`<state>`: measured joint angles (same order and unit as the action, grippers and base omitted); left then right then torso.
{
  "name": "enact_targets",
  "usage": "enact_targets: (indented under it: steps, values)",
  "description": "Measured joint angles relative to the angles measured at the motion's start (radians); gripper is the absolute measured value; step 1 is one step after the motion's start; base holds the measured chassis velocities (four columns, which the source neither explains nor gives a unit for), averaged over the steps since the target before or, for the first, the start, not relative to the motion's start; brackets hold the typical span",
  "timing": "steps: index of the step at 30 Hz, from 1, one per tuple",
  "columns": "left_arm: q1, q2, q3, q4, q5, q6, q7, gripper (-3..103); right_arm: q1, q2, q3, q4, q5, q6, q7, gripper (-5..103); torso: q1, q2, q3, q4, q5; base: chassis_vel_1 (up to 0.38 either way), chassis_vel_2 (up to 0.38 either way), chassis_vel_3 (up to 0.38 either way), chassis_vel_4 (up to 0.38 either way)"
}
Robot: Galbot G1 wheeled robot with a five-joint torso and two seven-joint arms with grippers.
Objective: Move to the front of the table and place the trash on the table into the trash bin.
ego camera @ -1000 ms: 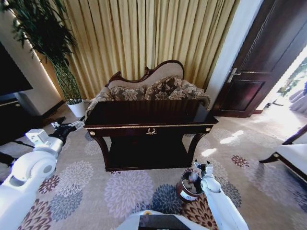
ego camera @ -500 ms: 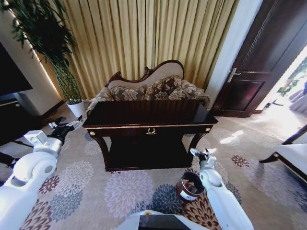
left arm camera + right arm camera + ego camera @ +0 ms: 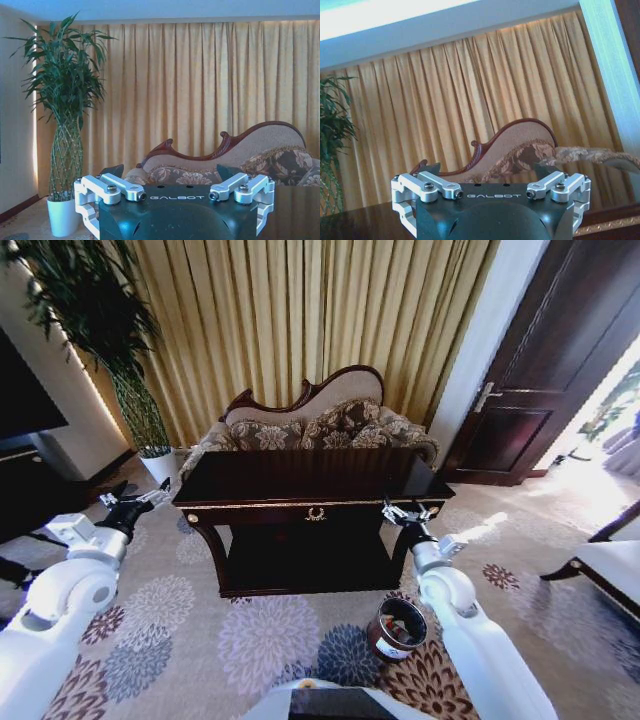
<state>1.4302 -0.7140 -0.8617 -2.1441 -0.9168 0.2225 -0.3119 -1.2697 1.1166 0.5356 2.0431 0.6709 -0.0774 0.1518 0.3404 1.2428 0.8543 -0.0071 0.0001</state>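
The dark glossy table with gold trim stands straight ahead, its top bare and reflecting. Its top also shows under my right wrist. The trash is in the bin. On the carpet by the table's front right leg sits the small round brown trash bin; the trash shows inside it. My right gripper is open and empty, raised at the table's front right corner, above and behind the bin. Left of the table, level with its top, my left gripper hangs open and empty.
A carved sofa with patterned cushions stands behind the table before gold curtains. A tall plant in a white pot is at the back left. A dark door is at the right, with a pale bench at the right edge.
My right gripper has risen from just over the trash bin to the table's front right corner. The left arm has barely shifted.
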Motion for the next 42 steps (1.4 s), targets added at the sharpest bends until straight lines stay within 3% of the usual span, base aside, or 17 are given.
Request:
enact_targets:
  steps: [13, 42]
  values:
    - [-0.017, 0.013, 0.015, 0.006, 0.003, 0.002, 0.003, 100, -0.007, -0.001, 0.006, 0.015, -0.005, 0.001, -0.001, 100, 0.0, 0.0, 0.0, 0.0002, 0.0, 0.096, -0.085, -0.091, 0.096]
    - [-0.002, 0.006, 0.01, -0.005, 0.006, 0.004, 0.005, 100, -0.009, -0.013, 0.007, 0.017, -0.009, 0.018, 0.006, 100, 0.0, 0.0, 0.0, 0.0001, 0.0001, 0.318, -0.326, -0.32, 0.321]
